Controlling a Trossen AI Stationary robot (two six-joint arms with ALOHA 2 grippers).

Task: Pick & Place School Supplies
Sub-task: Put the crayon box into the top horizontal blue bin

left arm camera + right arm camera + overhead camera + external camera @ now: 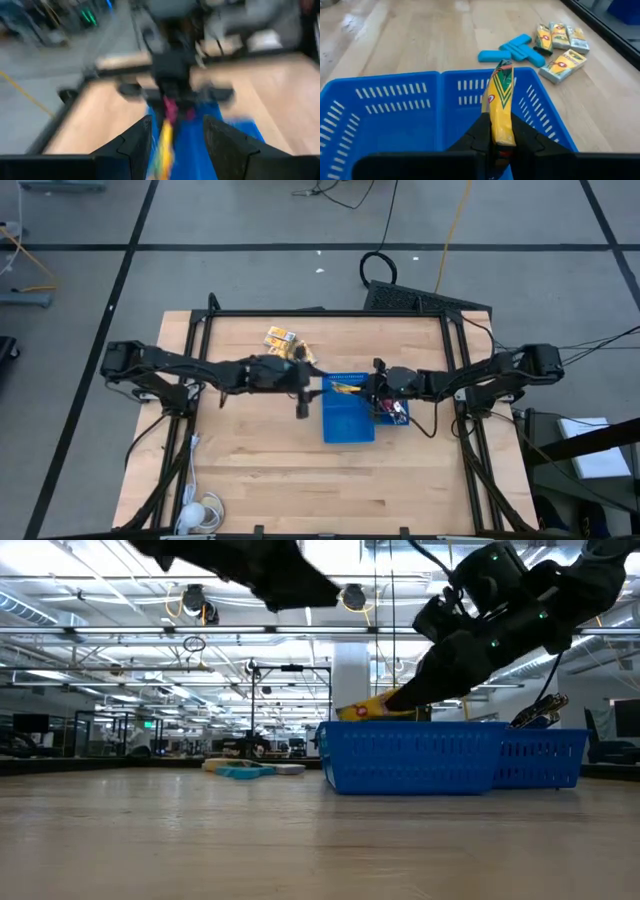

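Nearest the lens, the right gripper (501, 142) pinches a yellow packet (501, 107) over the blue basket (395, 95), near its far wall. In a separate blue basket to the right lie red items (397, 413). Beyond, toward the table's far edge, light-blue pieces (515, 50) and more packets (562, 47) await picking. The left gripper (175, 145) hangs spread apart, empty, beside the basket.

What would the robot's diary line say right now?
right pincer: shut on yellow rectangular crayon packet, over blue slotted plastic basket | left pincer: open, empty, beside basket
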